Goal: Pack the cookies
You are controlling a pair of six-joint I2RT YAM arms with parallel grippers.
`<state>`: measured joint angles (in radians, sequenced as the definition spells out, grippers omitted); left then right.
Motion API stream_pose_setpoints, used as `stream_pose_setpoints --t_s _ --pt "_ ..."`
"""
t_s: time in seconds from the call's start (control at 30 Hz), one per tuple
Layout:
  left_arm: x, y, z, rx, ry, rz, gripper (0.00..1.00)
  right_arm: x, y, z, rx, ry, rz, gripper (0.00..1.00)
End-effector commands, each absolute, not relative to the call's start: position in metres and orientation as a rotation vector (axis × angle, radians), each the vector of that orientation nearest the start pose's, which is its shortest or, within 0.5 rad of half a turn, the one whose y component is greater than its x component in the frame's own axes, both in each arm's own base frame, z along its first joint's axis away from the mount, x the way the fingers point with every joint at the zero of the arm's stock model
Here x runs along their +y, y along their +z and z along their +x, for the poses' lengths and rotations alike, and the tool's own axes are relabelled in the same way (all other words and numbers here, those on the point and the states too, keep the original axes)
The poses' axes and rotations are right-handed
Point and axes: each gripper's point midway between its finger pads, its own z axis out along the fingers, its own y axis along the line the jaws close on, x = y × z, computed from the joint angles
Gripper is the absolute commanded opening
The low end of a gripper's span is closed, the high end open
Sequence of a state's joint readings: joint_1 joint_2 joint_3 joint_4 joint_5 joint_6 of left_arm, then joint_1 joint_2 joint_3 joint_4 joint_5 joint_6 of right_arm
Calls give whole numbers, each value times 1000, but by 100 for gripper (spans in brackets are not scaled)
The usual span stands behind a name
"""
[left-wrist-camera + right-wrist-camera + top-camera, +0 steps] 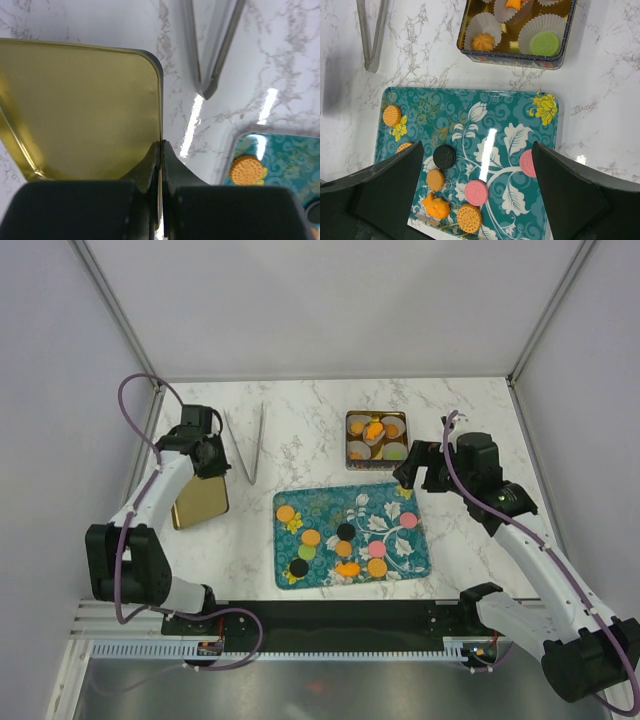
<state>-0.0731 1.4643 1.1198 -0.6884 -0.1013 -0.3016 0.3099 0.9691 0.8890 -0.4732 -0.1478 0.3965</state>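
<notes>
My left tool (161, 150) is clamped on the rim of the gold lid (85, 110); my right tool (477, 160) hangs apart over the cookies (476, 192). That narrow pinch could let the lid twist and slip.

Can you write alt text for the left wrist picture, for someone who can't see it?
The left hand is shut on the edge of a gold tin lid. Beyond, on the marble table, lie metal tongs and an orange cookie on a teal tray.
</notes>
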Motion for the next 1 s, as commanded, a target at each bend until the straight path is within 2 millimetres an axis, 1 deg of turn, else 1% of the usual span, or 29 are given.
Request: stream_pose_setpoints --t_s 0.0,0.03,0.07,0.1,0.13,0.2,0.23,0.3,0.33,0.37,0.4,0.43,0.47,0.5,0.53,0.57,0.6,0.63,0.67,0.7,0.73,0.77,0.8,0.83,0.87,0.9,0.93,0.97 --pt "-39 185 344 2398 -203 -299 2 143 240 292 2083 625 -11 98" --pt "-51 198 342 2373 -296 -277 2 144 244 293 2073 632 -15 98" --pt "-59 216 344 2331 -361 -281 2 146 246 293 2068 646 -20 98" --pt "-67 229 343 2301 -423 -277 2 148 250 294 2057 660 -26 98" --pt "-84 256 338 2245 -557 -263 2 154 257 295 2036 701 -36 98" --pt "-103 285 334 2171 -702 -236 2 161 266 296 2004 752 -48 98" --pt "-117 314 331 2093 -823 -219 2 168 275 296 1975 804 -70 98" --pt "-131 343 325 2017 -943 -188 2 178 283 297 1955 871 -72 98" --pt "-143 367 323 1946 -1058 -171 2 182 293 300 1915 903 -83 98" --pt "-149 384 317 1892 -1120 -147 2 190 297 297 1906 966 -88 98" --pt "-159 399 310 1840 -1208 -101 2 195 307 300 1859 1005 -100 98" --pt "-164 403 307 1823 -1299 -157 2 199 311 301 1844 1036 -105 98" --pt "-169 426 305 1723 -1346 -95 2 206 317 298 1834 1105 -107 98" --pt "-173 434 300 1688 -1394 -83 2 209 322 297 1818 1138 -108 98" --pt "-177 433 298 1691 -1471 -129 2 214 337 298 1749 1180 -124 98" --pt "-183 453 293 1592 -1507 -56 2 217 343 298 1725 1213 -127 98" --pt "-186 458 291 1562 -1545 -47 2 221 356 296 1670 1274 -128 98" --pt "-189 460 289 1551 -1622 -82 2 223 359 295 1653 1302 -126 98" --pt "-195 466 284 1525 -1668 -66 2 225 360 297 1642 1326 -121 98" --pt "-198 481 280 1436 -1695 -1 2 228 372 294 1603 1386 -111 98" --pt "-200 485 278 1422 -1747 -18 2 230 375 294 1590 1414 -106 98" --pt "-206 488 274 1408 -1776 0 2 232 376 296 1586 1450 -95 98" --pt "-209 493 272 1378 -1793 27 2 235 386 293 1531 1485 -123 98" --pt "-211 494 270 1375 -1833 22 2 236 389 292 1524 1535 -95 98" --pt "-214 497 265 1355 -1863 33 2 237 389 294 1515 1549 -91 98" --pt "-215 499 263 1337 -1890 34 2 237 393 294 1491 1554 -101 98" --pt "-214 503 260 1294 -1934 36 2 237 393 297 1490 1551 -94 98" --pt "-216 505 257 1274 -1961 42 2 239 387 301 1506 1567 -75 98"
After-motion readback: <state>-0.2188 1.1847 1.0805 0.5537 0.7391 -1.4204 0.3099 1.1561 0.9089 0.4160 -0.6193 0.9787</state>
